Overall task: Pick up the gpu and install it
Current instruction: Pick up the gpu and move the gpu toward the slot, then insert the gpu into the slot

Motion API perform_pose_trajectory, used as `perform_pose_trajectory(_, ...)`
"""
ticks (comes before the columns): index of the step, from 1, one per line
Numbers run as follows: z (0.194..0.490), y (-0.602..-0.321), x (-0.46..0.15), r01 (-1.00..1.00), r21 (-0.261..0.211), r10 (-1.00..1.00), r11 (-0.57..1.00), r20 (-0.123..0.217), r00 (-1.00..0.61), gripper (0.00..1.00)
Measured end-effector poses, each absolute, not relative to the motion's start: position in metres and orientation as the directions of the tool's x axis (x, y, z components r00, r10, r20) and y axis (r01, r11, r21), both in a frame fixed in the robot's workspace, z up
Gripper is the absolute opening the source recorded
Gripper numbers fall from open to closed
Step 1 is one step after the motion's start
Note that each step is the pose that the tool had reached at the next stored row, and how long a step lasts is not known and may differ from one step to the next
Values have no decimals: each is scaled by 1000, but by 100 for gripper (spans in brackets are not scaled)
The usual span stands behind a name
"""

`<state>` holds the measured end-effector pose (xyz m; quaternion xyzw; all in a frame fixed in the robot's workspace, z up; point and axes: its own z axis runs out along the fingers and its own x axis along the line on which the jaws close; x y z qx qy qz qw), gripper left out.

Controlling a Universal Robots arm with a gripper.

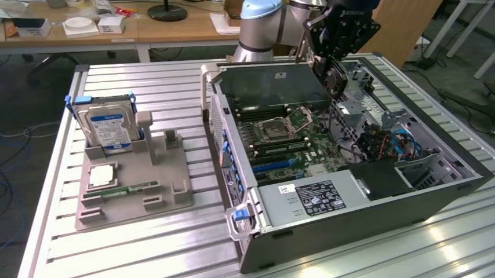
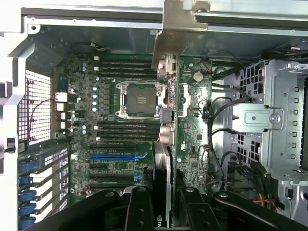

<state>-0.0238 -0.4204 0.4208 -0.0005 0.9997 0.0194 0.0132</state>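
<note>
The open computer case [image 1: 348, 220] lies on its side on the slatted table [image 1: 155, 255], with the motherboard [image 2: 192, 139] facing up. Above it hangs the gpu [image 1: 332, 72], held on edge and clear of the board, its pale bracket [image 2: 180, 29] toward the case's rear wall. The gripper [image 1: 328, 61] is clamped on the gpu, one finger on each flat face (the wrist view looks straight down the card's edge). The pick-up looks done, so the step in hand is judged to be carrying the gpu over for installation. Seating it would call for lining the card's lower edge with an expansion slot, probably the blue slot [image 2: 118, 156], which sits off to one side of the card.
</note>
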Motion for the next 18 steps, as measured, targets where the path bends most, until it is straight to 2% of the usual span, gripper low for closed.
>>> perform_pose_trajectory(7,421,-420,-24,-5,39,-4,999,-26,-1000,27)
perform_pose_trajectory(18,420,-420,-24,-200,39,-199,979,-26,-980,27)
